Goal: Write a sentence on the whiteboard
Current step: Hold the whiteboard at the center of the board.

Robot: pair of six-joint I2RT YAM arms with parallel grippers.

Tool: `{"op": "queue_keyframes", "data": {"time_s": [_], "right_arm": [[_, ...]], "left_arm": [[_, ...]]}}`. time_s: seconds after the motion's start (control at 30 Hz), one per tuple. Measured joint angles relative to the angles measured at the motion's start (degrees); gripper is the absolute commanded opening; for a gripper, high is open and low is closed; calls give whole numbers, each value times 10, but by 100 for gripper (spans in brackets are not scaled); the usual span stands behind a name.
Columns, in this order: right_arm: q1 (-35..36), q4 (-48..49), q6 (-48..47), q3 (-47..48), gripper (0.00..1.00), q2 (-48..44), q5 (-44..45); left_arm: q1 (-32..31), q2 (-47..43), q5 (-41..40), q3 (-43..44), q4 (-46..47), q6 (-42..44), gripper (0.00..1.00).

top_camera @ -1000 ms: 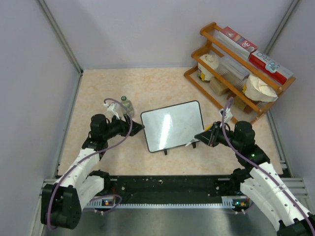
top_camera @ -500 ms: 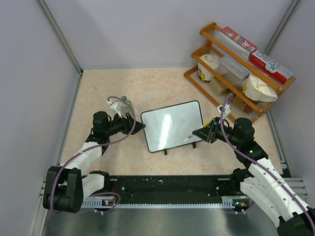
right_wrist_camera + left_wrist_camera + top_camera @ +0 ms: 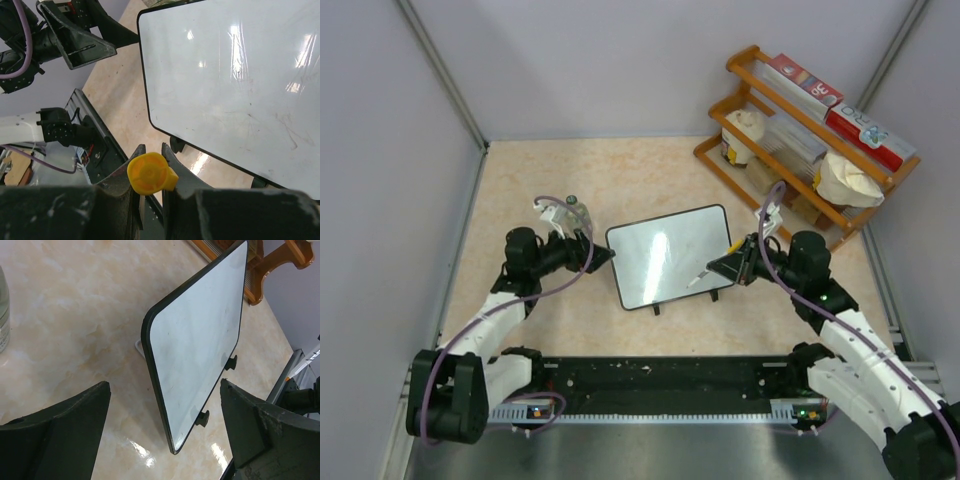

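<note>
Right fingers (image 3: 119, 187), clamping marker (image 3: 150, 173), advanced over whiteboard's (image 3: 665, 255) right edge; left fingers (image 3: 60, 430) wide, empty.

Bright even overhead light, glare streaks on the glossy white black-framed whiteboard (image 3: 235, 100) beyond the right fingers (image 3: 185, 185), left fingers (image 3: 65, 432) dark and blurred, soft shadows

Work surface: beige, marble-patterned tabletop (image 3: 650, 170), glossy, with small bright glints of light in the left wrist view. Enclosure: plain pale lilac-grey wall panels (image 3: 620, 60) on the left, far and right sides, with slanting grey metal posts (image 3: 440, 75) at the far corners and a black rail (image 3: 660, 375) along the near edge. Furniture: one two-tier orange wooden rack (image 3: 750, 56) in the far right corner, holding red boxes (image 3: 865, 135), a white bag (image 3: 845, 180) and a white tub (image 3: 745, 128).
</note>
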Motion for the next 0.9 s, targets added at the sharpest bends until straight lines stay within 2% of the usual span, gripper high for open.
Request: {"op": "queue_keyframes", "data": {"time_s": [0.07,0.1,0.33,0.57,0.8,0.9], "right_arm": [[0,-2,-2,1,0,2,-1],[0,-5,-2,4,0,2,-1],[0,-7,-9,21,0,0,-2],[2,-14,-9,22,0,-5,2],[23,-33,-29,45,0,21,20],[33,-35,-37,59,0,24,31]], "left_arm": [[0,3,-3,0,8,-6,94],[0,7,-4,0,17,-18,99],[0,36,-21,-9,110,-94,99],[0,-3,-78,3,104,-94,99],[0,-9,-70,-38,174,-92,99],[0,-9,-62,-53,174,-91,99]]}}
